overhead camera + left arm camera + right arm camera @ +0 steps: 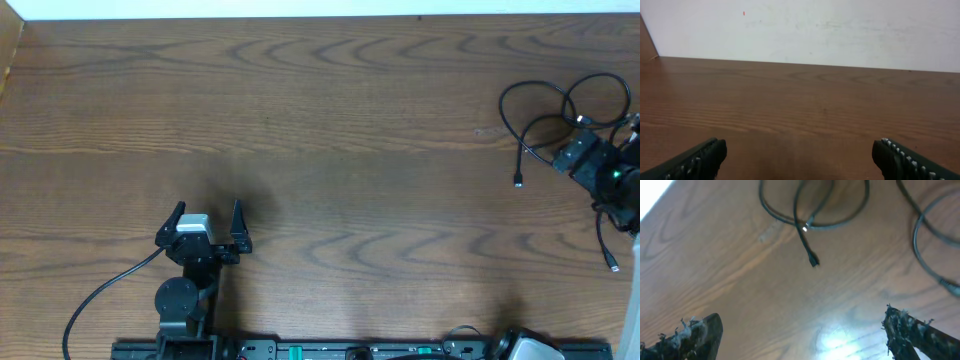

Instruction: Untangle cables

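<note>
Thin black cables (545, 112) lie in overlapping loops at the far right of the wooden table (330, 130). One plug end (518, 182) points down at their left, and another end (613, 266) lies lower right. My right gripper (562, 148) hovers over the loops, open and empty. In the right wrist view the open fingers (805, 335) frame bare wood. A looped cable (815, 222) with its plug tip (813, 261) lies ahead, and a second cable (920, 245) curves at the right. My left gripper (208, 213) is open and empty at the lower left, far from the cables. Its fingers (800, 155) show only bare table.
The arm bases and a rail (330, 350) run along the table's front edge. The left arm's own black lead (100, 295) trails to the lower left. A white wall (805, 25) stands behind the table's far edge.
</note>
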